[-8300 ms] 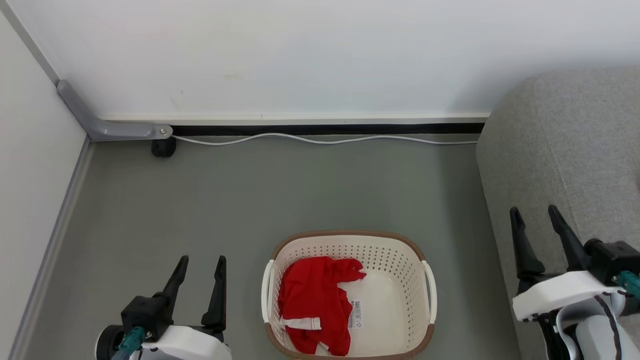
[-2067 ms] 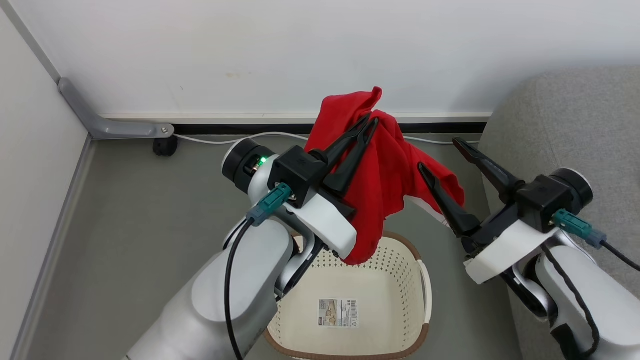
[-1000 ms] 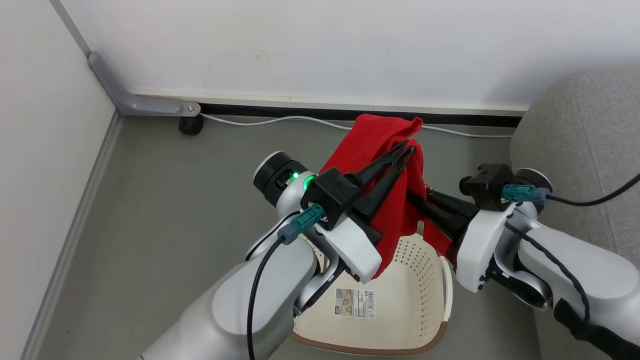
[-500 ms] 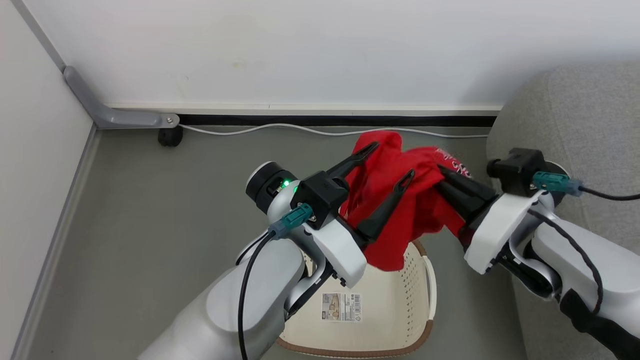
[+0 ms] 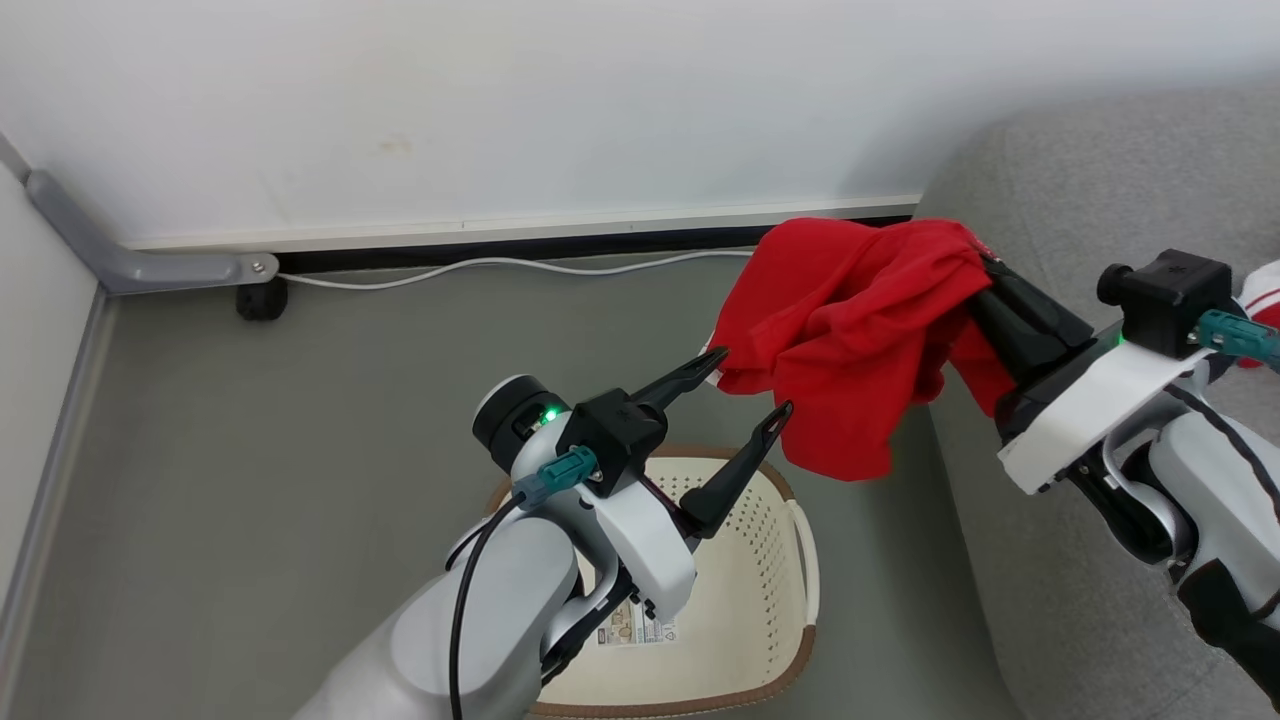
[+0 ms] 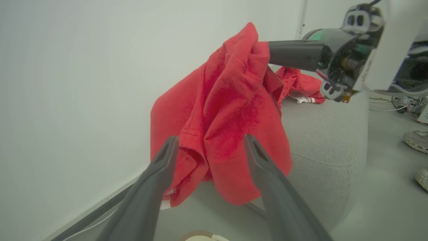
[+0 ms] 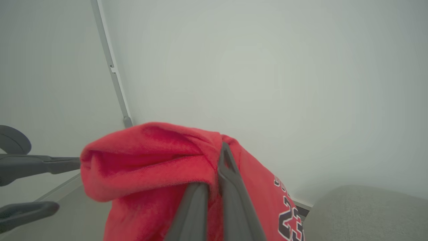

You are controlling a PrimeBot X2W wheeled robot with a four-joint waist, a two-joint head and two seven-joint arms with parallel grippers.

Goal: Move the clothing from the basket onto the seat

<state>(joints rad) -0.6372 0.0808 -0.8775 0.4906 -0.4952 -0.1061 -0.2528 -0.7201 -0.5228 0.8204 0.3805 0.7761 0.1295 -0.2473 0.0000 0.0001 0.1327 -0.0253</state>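
The clothing point(image 5: 850, 320), a bright red garment, hangs in the air from my right gripper point(image 5: 985, 268), which is shut on its upper fold. It hangs beside the rounded edge of the grey seat point(image 5: 1060, 170). In the right wrist view the two fingers point(image 7: 227, 174) pinch the clothing point(image 7: 150, 160), which shows black numbers. My left gripper point(image 5: 750, 385) stands open just left of the cloth, holding nothing, above the cream basket point(image 5: 795, 540). In the left wrist view the clothing point(image 6: 230, 100) hangs beyond my open left gripper point(image 6: 210, 144). Another red garment point(image 6: 301, 85) lies on the seat point(image 6: 327, 140).
A white cable point(image 5: 500, 265) runs along the wall's base. A grey bracket with a black caster point(image 5: 260, 298) sits at the left corner. A person's shoe point(image 6: 416, 140) stands on the floor beyond the seat. Grey floor point(image 5: 250, 450) lies left of the basket.
My left gripper has opened and let go of the clothing. The right gripper, shut on it, has carried it right toward the seat. The camera has turned right.
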